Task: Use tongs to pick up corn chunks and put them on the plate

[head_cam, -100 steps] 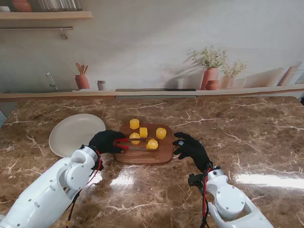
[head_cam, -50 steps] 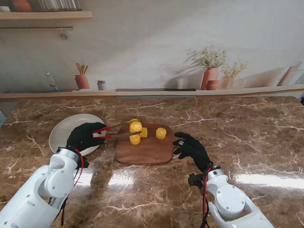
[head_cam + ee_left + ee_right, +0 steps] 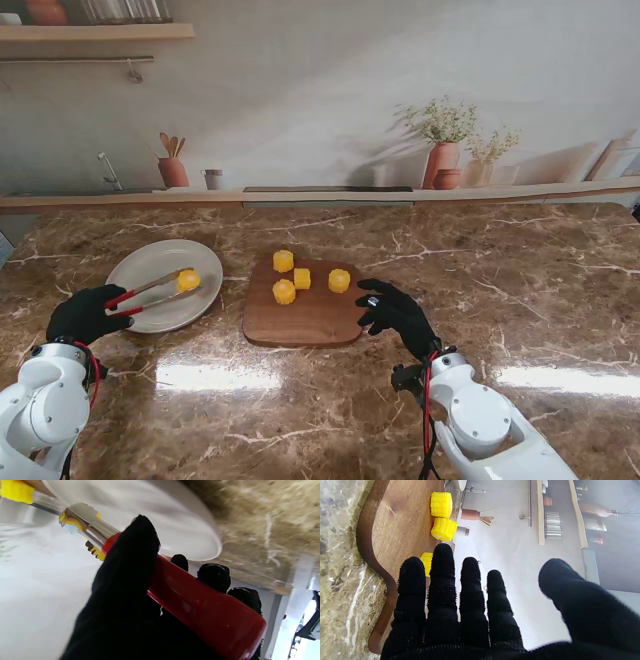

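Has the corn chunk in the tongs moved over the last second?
Yes. The corn chunk in the tongs went from over the cutting board leftward to over the plate, carried by the left hand.

Glossy marble table, matt wooden board, glossy plate.

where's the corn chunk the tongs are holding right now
In the stand view the corn chunk is on the left, pinched in the tongs over the white plate, left of the cutting board.

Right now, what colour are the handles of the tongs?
Red; the tongs show it best in the left wrist view, gripped by the left hand.
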You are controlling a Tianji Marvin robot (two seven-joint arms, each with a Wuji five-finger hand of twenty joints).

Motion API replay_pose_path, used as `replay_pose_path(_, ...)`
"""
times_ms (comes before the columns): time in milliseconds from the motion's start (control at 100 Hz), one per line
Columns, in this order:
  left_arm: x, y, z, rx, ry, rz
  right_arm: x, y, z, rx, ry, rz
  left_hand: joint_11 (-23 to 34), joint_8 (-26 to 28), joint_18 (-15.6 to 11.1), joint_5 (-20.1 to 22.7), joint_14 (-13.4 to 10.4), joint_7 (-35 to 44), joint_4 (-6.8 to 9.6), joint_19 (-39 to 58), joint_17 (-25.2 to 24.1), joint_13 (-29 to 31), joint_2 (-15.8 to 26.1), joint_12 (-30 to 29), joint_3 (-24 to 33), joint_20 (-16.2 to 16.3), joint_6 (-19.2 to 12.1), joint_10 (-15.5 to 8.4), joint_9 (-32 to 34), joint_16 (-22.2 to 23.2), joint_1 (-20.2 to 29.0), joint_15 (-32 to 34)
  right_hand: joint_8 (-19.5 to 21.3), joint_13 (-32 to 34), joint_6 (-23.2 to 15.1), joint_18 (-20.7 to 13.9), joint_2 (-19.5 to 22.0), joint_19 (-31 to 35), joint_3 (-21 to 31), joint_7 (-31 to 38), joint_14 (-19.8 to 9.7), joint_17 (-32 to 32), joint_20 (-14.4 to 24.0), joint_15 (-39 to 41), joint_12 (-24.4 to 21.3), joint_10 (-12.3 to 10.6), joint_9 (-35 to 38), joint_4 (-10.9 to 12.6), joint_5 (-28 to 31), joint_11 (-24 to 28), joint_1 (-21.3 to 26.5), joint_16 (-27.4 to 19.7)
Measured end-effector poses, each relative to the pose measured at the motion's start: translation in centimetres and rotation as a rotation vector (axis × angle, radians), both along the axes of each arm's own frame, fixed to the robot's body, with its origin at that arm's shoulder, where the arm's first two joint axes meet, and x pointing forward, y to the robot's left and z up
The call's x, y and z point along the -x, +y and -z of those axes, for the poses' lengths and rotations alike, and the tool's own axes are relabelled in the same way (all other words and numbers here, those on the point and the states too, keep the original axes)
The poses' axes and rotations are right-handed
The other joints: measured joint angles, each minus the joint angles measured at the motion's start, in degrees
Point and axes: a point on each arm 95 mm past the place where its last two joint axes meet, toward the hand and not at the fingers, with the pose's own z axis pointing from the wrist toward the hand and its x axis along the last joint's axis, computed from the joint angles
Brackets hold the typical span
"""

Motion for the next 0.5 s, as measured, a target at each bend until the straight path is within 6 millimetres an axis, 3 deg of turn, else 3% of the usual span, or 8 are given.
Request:
replay_pose_path(140,-0.04,0.78,0.83,0.003,0.056,-0.028,-0.05,0.06,-0.05,0.004,-0.001,-0.007,-1.5,-3.3,-0.1,0.0,0.0,-0.6,0.0,-0.1,-0.1,0.0,0.4,-0.7,-2.4,0.0,0.2,0.1,-0.6,0.0,0.8,0.0,0.0,0.0,0.0,0.0,0.0,0.0,0.0,0.0,0.0,0.0,0.0,0.0,0.0,0.0,0.0,0.0,0.0,0.0,0.0,0.0)
replay_pose_path(240,-0.26,0.94,0.84,0.013,0.065,-0.033,-0.09,-0.07,-0.07,0.008,0.0,-0.005,-2.6,-4.0,-0.4,-0.1,0.0,-4.5,0.0,-0.2,-0.1,-0.3,1.5,-1.7,-4.2,-0.2,2.1,0.9,-2.0,0.0,1.4,-0.2,0.0,0.0,0.0,0.0,0.0,0.0,0.0,0.0,0.0,-0.3,0.0,0.0,0.0,0.0,0.0,0.0,-0.2,0.0,0.0,0.0)
replay_pose_path(290,-0.37,0.95,0.74,0.013,0.063,-0.033,-0.09,-0.11,-0.07,0.009,0.0,-0.004,-3.0,-3.6,-0.5,-0.6,0.0,-5.5,0.01,-0.2,-0.1,-0.3,1.5,-2.2,-4.0,-0.2,2.8,1.2,-2.6,-0.1,1.2,-1.0,0.0,0.0,0.0,0.0,0.0,-0.1,0.0,-0.1,0.0,-0.3,0.0,0.0,0.0,0.0,0.0,0.0,-0.7,0.0,0.0,0.0)
replay_pose_path(340,-0.46,0.96,0.64,0.009,0.063,-0.031,-0.09,-0.14,-0.07,0.009,0.0,-0.003,-2.8,-2.8,-0.8,-0.7,0.0,-5.9,0.01,-0.3,-0.1,-0.3,1.5,-2.9,0.0,-0.3,3.0,1.4,-3.6,-0.3,-1.9,-1.5,0.0,0.0,0.0,0.0,0.0,-0.7,0.0,-0.1,0.0,-0.3,0.0,0.0,0.0,0.0,0.0,0.0,-0.7,0.0,0.0,0.0)
replay_pose_path(500,-0.51,0.95,0.03,-0.01,0.048,-0.024,-0.09,-0.16,-0.07,0.01,0.0,-0.003,-2.3,-2.8,-0.9,-0.7,0.0,-6.3,0.01,-0.8,-0.1,-0.3,1.5,-3.5,0.1,-0.4,3.3,1.6,-4.1,-0.8,-1.9,-1.6,0.0,0.0,0.0,0.0,0.0,-0.7,0.0,-0.1,0.0,-0.3,0.0,0.0,0.0,0.0,0.0,0.0,-0.7,0.0,0.0,0.0)
